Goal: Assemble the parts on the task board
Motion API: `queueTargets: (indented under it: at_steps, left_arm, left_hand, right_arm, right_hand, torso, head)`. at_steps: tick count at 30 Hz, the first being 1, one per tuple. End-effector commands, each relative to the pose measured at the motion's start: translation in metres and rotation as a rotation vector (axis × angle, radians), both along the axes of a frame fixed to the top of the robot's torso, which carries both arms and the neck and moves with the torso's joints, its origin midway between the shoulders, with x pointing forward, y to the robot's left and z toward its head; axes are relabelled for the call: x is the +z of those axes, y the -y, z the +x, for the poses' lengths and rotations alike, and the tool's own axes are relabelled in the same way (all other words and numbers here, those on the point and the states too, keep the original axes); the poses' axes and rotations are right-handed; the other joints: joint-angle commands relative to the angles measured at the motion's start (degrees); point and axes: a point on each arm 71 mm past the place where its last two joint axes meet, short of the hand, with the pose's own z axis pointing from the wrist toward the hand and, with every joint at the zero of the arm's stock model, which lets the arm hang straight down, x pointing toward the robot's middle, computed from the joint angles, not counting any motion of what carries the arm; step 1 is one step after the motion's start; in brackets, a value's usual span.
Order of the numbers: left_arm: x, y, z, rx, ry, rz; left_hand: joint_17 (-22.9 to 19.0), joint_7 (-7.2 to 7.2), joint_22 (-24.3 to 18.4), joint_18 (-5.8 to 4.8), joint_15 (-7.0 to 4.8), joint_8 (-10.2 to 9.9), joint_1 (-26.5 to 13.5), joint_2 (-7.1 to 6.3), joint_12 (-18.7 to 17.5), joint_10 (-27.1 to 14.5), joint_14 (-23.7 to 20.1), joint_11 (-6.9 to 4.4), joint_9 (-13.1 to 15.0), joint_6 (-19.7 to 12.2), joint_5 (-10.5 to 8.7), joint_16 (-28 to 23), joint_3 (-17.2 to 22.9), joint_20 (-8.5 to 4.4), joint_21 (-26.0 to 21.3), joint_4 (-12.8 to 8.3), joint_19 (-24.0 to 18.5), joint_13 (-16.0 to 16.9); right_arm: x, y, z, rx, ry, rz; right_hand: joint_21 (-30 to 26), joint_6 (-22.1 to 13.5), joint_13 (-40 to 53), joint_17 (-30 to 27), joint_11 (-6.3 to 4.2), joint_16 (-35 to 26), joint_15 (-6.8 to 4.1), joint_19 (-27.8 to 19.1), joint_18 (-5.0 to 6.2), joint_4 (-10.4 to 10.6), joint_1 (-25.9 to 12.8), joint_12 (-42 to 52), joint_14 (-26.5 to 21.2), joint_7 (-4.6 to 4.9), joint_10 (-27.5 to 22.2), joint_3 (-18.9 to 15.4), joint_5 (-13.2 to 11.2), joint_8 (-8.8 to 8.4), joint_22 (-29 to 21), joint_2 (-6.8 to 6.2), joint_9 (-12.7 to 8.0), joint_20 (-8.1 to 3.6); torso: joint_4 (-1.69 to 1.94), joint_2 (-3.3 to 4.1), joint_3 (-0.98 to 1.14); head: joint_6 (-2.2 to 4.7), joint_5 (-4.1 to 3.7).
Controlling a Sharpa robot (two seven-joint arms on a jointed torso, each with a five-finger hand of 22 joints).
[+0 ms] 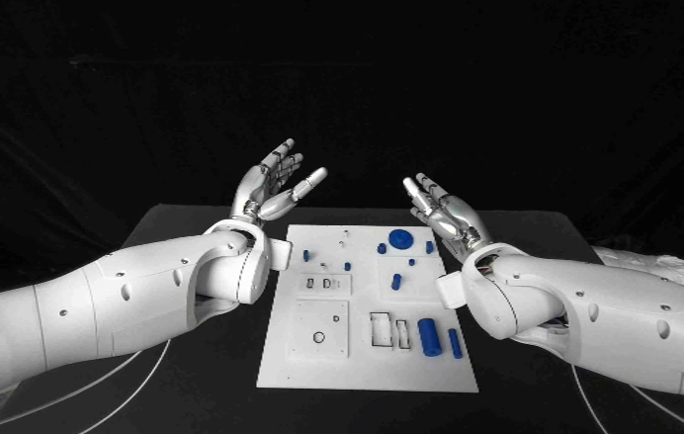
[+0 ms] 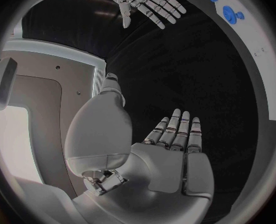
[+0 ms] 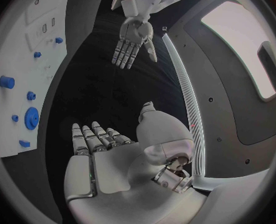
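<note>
The flat white rectangular task board (image 1: 368,305) is lying in the middle of the black table (image 1: 186,231), between the two arms, and the work on it is looking hardly begun, as far as I can judge. The silver many-fingered left hand (image 1: 277,187) is hanging raised beyond the far left corner of the board, its fingers straight and slightly spread, holding nothing. The silver right hand (image 1: 441,212) is hanging by the far right edge, its fingers straight and lying close together, also holding nothing. On the far part of the board a round blue gear-like disc (image 1: 400,239) and several small blue pegs (image 1: 396,281) are standing or lying; I cannot tell which of them are already seated. Near the right corner two long blue cylinders (image 1: 429,336) are lying loose beside narrow rectangular slots (image 1: 381,329) that are looking unfilled. So most of the assembling is probably still waiting to be done.
</note>
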Motion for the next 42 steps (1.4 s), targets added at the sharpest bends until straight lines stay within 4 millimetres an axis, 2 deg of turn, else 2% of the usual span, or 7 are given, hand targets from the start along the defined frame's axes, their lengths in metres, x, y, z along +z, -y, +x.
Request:
queueTargets:
  at_steps: [1,10,27,30,33,37,42]
  left_arm:
    - [0.012,0.008,-0.004,-0.107,0.164,0.002]
    - [0.009,0.009,-0.002,-0.109,0.134,0.009]
    - [-0.008,-0.003,-0.005,-0.102,0.061,0.195]
    - [-0.013,-0.004,-0.007,-0.111,0.058,0.242]
    - [-0.018,-0.006,-0.009,-0.125,0.054,0.292]
    - [-0.023,-0.007,-0.011,-0.142,0.052,0.357]
    - [-0.025,-0.010,-0.013,-0.157,0.058,0.431]
  left_hand:
    - [0.4,4.40,0.5,1.22,1.41,0.6,2.4,-0.34,1.9,2.1,1.6,1.26,0.3,1.9,0.14,2.9,-0.1,1.37,1.1,0.8,2.6,0.3]
    - [0.6,-5.66,5.1,3.24,3.38,-0.7,2.0,3.10,7.2,13.0,15.3,3.65,-0.9,-8.2,-1.86,7.7,2.8,4.95,11.9,0.6,25.8,1.0]
    - [6.9,-3.95,12.3,7.45,-11.93,-0.3,-2.5,2.82,20.3,60.2,62.3,-11.69,-0.6,-6.9,-0.87,14.5,2.5,-4.42,29.5,0.7,53.5,6.8]
    - [38.1,-3.55,34.3,4.72,-13.24,0.1,-2.5,2.72,52.6,68.8,72.4,-12.51,-0.3,-4.9,-0.74,35.2,2.2,-6.77,49.0,0.6,61.4,53.4]
    - [71.7,-3.02,62.2,0.70,-13.32,0.1,-2.8,2.19,68.2,71.0,78.9,-11.71,-0.2,-3.5,-0.84,52.9,1.9,-7.39,69.9,0.7,68.6,81.1]
    - [86.5,-1.53,86.4,-2.93,-12.09,0.9,-3.4,1.19,70.5,71.7,82.7,-10.03,0.4,1.5,-0.98,58.5,1.2,-7.49,85.3,0.5,78.1,86.4]
    - [86.5,0.05,87.7,-3.15,-9.86,3.1,-2.9,1.28,70.5,71.7,82.7,-7.75,1.8,11.8,-0.91,58.5,1.3,-6.70,86.0,0.6,78.9,86.4]
  right_arm:
    - [0.000,-0.011,-0.006,0.178,0.016,-0.085]
    - [-0.002,-0.005,-0.004,0.206,0.007,-0.115]
    - [0.009,0.011,0.009,0.157,0.045,-0.151]
    - [0.015,0.015,0.014,0.153,0.055,-0.165]
    - [0.023,0.020,0.020,0.149,0.069,-0.186]
    - [0.034,0.026,0.027,0.162,0.074,-0.225]
    - [0.044,0.028,0.033,0.194,0.078,-0.298]
  right_hand:
    - [0.5,0.5,0.4,0.2,0.49,0.5,0.27,0.3,1.30,0.8,2.6,2.2,1.0,10.67,1.2,-0.8,0.4,-0.01,0.1,0.65,0.1,0.82]
    - [3.5,0.7,0.7,1.0,1.12,1.7,0.49,5.1,1.71,0.8,4.0,6.6,6.8,10.34,5.2,-2.0,0.3,0.06,1.4,1.10,0.2,1.19]
    - [33.0,1.2,1.7,30.6,-5.56,42.6,-10.43,62.1,6.89,0.9,5.6,13.0,82.3,7.80,27.5,-5.0,0.7,0.19,13.0,1.70,0.3,-5.30]
    - [50.2,1.0,1.9,77.4,-5.34,83.4,-9.54,67.2,5.07,0.9,6.3,10.6,85.4,7.95,31.2,-6.1,0.7,0.12,29.0,2.34,0.2,-5.62]
    - [73.8,0.9,2.5,89.6,-5.17,89.8,-8.89,75.9,0.79,0.9,6.4,10.8,87.9,7.23,34.2,-6.6,0.7,0.11,61.8,2.03,0.2,-4.34]
    - [86.0,0.9,5.3,89.6,-6.05,89.8,-9.19,83.8,-2.56,0.9,7.0,15.5,87.9,5.88,39.9,-7.1,0.8,0.12,84.1,1.93,0.2,-3.53]
    - [87.9,2.5,8.7,89.6,-6.55,89.8,-9.36,86.3,-3.53,0.8,7.6,18.8,87.9,4.96,40.6,-7.7,1.4,0.66,89.0,1.78,0.7,-3.40]
  torso:
    - [0.01,0.02,0.00]
    - [-0.02,0.57,-0.01]
    - [0.19,2.97,0.44]
    - [0.30,3.53,0.47]
    - [0.46,3.96,0.50]
    - [0.61,4.55,0.45]
    - [0.66,5.18,0.41]
  head:
    - [-0.03,0.01]
    - [-0.92,0.33]
    - [-1.14,1.03]
    - [-1.17,1.01]
    - [-1.22,0.96]
    - [-1.13,0.81]
    - [-1.14,0.76]
